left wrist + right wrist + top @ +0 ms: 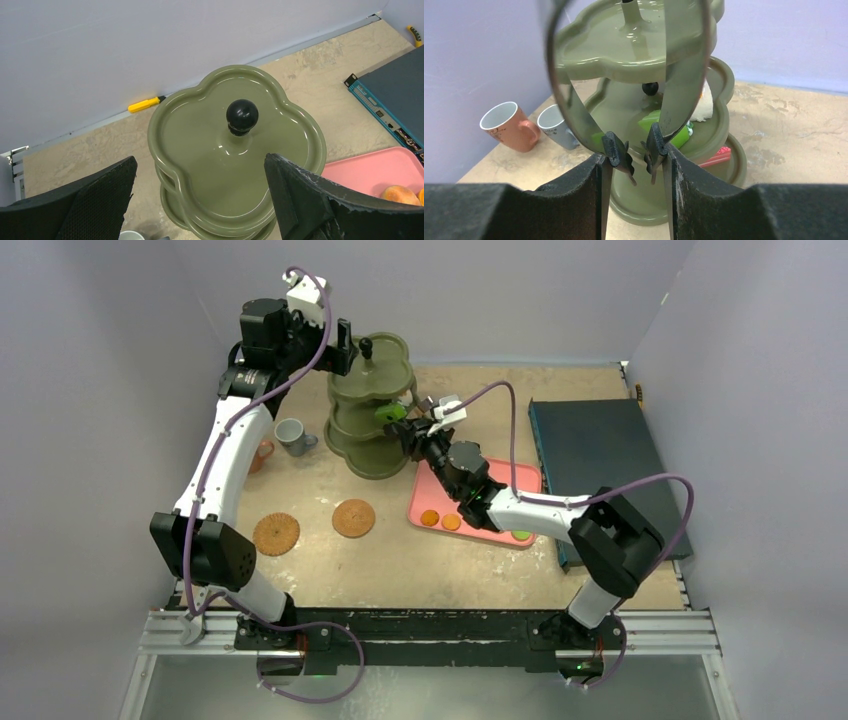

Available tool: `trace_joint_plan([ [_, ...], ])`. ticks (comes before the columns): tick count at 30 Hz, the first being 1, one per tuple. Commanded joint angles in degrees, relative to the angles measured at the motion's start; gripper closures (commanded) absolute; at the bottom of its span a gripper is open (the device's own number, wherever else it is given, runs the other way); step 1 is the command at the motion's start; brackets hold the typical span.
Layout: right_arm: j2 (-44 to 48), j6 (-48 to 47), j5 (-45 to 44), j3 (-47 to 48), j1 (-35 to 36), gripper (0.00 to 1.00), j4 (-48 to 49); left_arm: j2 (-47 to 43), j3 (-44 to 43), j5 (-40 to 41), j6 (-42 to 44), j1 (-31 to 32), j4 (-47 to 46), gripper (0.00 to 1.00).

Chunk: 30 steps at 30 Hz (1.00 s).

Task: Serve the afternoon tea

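**R claw (634, 160) w/ tongs at the stand's mid tier; L claw (200, 162) spread over the top.**

R claw is pressed onto the arms of the silver metal tongs (681, 85). The green pastry (650, 121) lies on the middle tier of the olive stand (372, 430), just behind them; can't tell if it's caught. L claw gapes wide above the top tier, knob (242, 116) between its fingers, touching nothing. Pastry looks small, light, prob. smooth & slippery: take it across its sides, gentle squeeze. Stand's glossy and stiff, so its knob is the handhold.
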State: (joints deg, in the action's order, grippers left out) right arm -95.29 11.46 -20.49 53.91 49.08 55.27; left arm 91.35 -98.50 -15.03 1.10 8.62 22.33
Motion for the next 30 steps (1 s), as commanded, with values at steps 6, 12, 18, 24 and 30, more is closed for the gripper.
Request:
trace_joint_plan([
  [6,6.9,-1.1,-3.5,-4.0,0.0,0.59,3.1,-1.6,-0.1,-1.1,-0.7,-0.7,-1.8,0.01],
  [12,14.2,-1.2,-7.5,-9.1,-0.1,0.59,-4.2,-2.5,-0.8,-1.3,-0.7,-0.7,-0.1,0.01],
  [18,25.1,1.6,-15.2,-18.9,-0.5,0.59,-12.6,-3.6,-1.3,-2.0,-0.4,-0.9,2.5,0.01],
  [24,34.7,6.4,-23.6,-26.6,-0.6,0.58,-21.0,-4.2,-2.0,-2.8,-0.4,-1.1,5.4,0.01],
  [30,37.9,10.8,-30.4,-29.4,-0.5,0.52,-27.4,-5.7,-1.5,-3.3,0.3,-1.0,5.5,0.01],
])
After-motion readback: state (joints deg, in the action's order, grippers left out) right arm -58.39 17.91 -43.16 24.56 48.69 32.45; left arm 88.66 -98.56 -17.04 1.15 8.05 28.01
